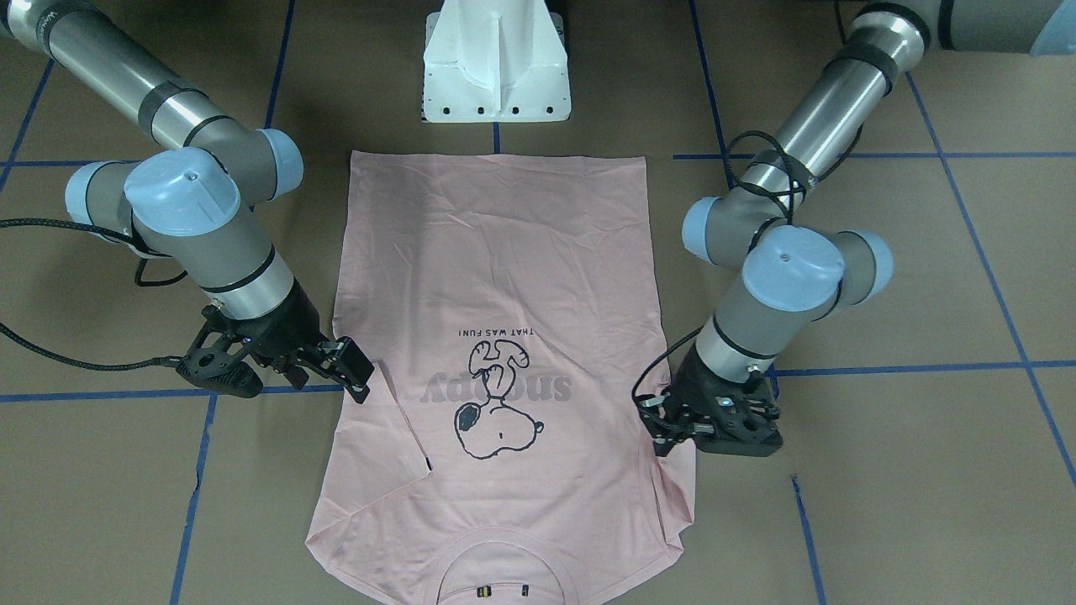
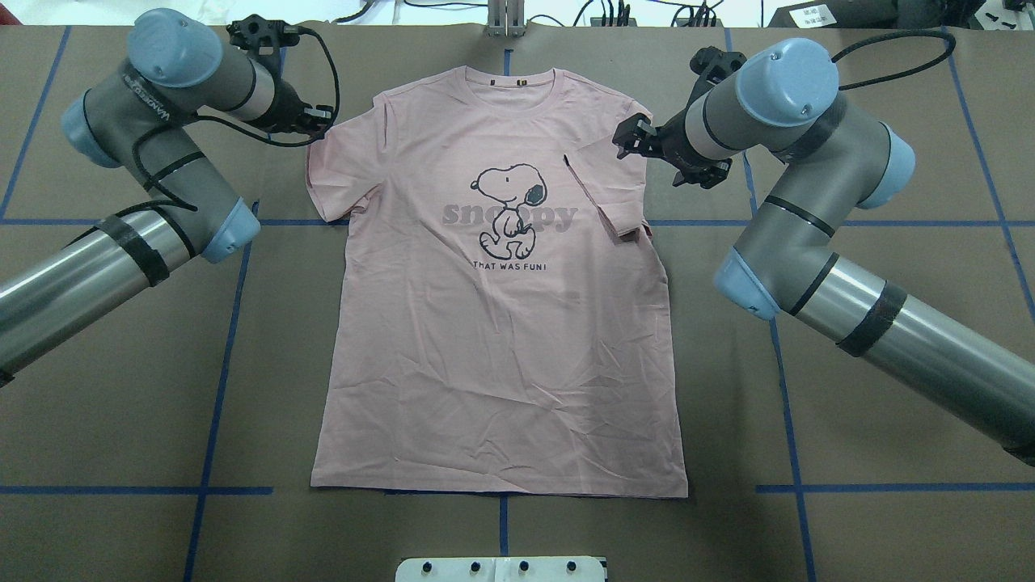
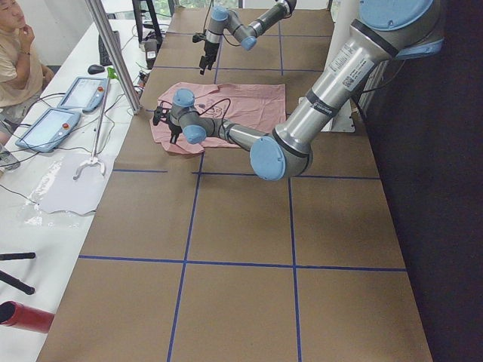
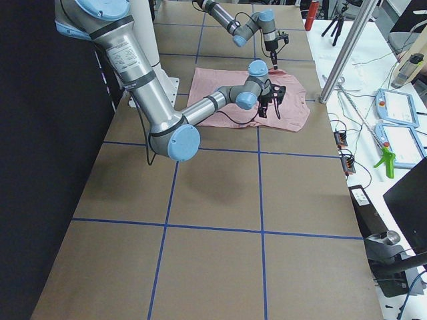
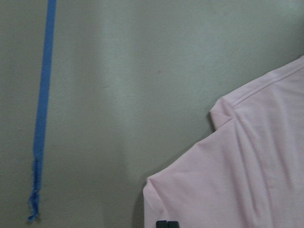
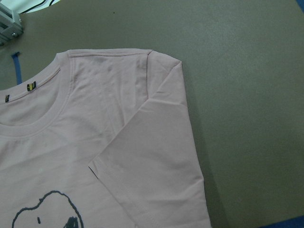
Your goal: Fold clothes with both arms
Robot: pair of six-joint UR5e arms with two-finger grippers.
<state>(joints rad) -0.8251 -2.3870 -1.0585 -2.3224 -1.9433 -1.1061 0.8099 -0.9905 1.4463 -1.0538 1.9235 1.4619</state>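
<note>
The pale pink T-shirt (image 2: 501, 339) lies flat, print up, collar toward the far edge (image 1: 504, 252). Its sleeve on my right side is folded inward onto the chest (image 2: 602, 194), as the right wrist view shows (image 6: 156, 152). My right gripper (image 2: 635, 137) hovers open and empty above that shoulder (image 1: 360, 378). My left gripper (image 2: 317, 123) is low at the other sleeve's outer edge (image 1: 660, 433). In the left wrist view its black fingertips (image 5: 166, 224) meet on the sleeve's hem (image 5: 228, 180). That sleeve (image 2: 340, 170) is partly lifted.
The white pedestal base (image 1: 496, 67) stands at the shirt's hem end (image 2: 501, 568). Blue tape lines (image 2: 234, 323) cross the brown table. An operator (image 3: 11, 53) sits with tablets (image 3: 53, 124) beyond the table's far edge. A metal post (image 3: 113, 53) stands near the collar side.
</note>
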